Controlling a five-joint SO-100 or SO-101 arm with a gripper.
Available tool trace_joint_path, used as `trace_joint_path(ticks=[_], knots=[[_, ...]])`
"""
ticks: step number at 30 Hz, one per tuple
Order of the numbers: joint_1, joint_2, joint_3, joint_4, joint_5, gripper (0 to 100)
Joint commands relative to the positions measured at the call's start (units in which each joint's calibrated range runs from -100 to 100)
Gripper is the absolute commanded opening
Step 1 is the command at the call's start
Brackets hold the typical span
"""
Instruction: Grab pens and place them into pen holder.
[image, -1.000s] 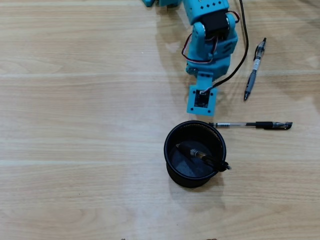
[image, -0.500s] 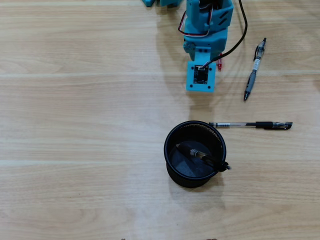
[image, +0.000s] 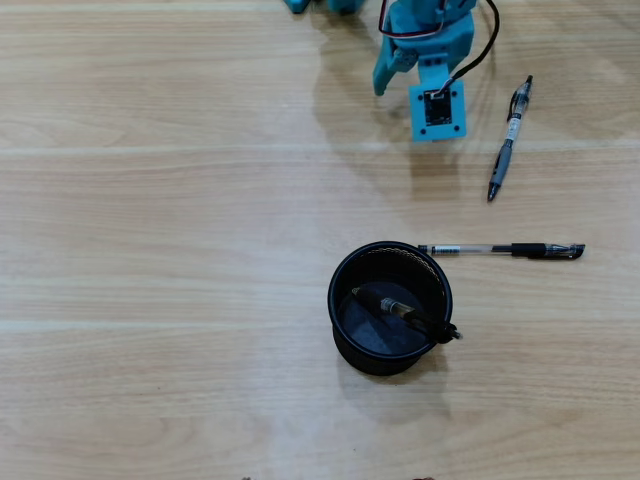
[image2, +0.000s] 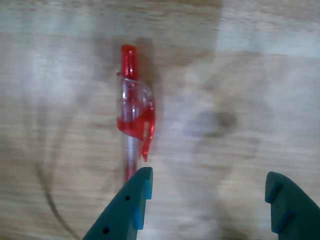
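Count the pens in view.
4. One pen lies in the holder. A second lies right of the holder in the overhead view, a third above it. A red pen shows only in the wrist view, before the open gripper.

In the wrist view the table is blurred, and the red-capped clear plastic pen (image2: 134, 112) vanishes at 6 o'clock behind the left teal finger (image2: 131, 205). Both fingers are cut off by the bottom edge. In the overhead view the teal plastic arm (image: 425, 50) is cropped at 12 o'clock and hides that pen entirely.
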Motion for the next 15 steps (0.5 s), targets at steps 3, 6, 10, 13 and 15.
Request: trace_joint_path(ticks=[3, 6, 10, 13, 15], knots=[[-4.3, -2.7, -2.0, 0.0, -5.6, 25], [-6.1, -2.7, -1.7, 0.1, -7.0, 25], [-7.8, -1.9, -1.6, -0.3, -7.8, 25], [-8.2, -1.9, -0.7, -0.6, -8.3, 25], [-9.1, -1.9, 0.4, -0.6, -9.4, 25]])
